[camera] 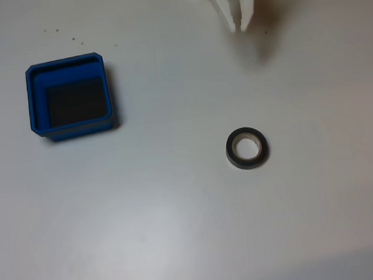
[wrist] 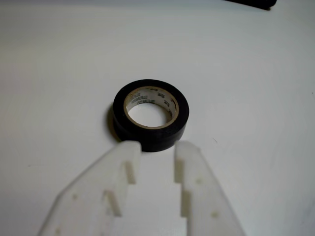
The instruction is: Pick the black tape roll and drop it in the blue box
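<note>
One box, one roll, jaws apart

In the fixed view, one blue box (camera: pixel 69 95) sits left on the white tabletop (camera: pixel 178 211). One black tape roll (camera: pixel 247 148) lies flat, well right. The jaws (camera: pixel 237 27) stand narrowly parted above it, holding nothing.

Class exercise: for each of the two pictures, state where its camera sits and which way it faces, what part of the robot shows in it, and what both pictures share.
Fixed view: sits above the white table, looking down; the blue box lies left, the black tape roll right, the white gripper enters from the top edge.
Wrist view: rides on the arm, looking forward and down past the gripper, jaws parted, at the roll just ahead.
Shared: the roll, the gripper, the table.
</note>
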You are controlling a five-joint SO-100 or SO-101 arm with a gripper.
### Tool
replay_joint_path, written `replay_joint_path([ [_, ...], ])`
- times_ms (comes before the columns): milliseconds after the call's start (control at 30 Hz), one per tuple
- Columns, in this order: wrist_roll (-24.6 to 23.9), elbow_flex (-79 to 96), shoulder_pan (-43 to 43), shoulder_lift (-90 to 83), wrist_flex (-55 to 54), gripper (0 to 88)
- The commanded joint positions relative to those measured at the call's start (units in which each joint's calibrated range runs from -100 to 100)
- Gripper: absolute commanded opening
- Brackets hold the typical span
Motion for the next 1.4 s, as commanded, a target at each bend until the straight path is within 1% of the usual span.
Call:
replay_joint_path([
  [0, 0.39, 0.81, 0.35, -0.27, -0.82, 0.7],
  [1367, 0.66, 0.27, 0.25, -0.02, -0.82, 0.7],
])
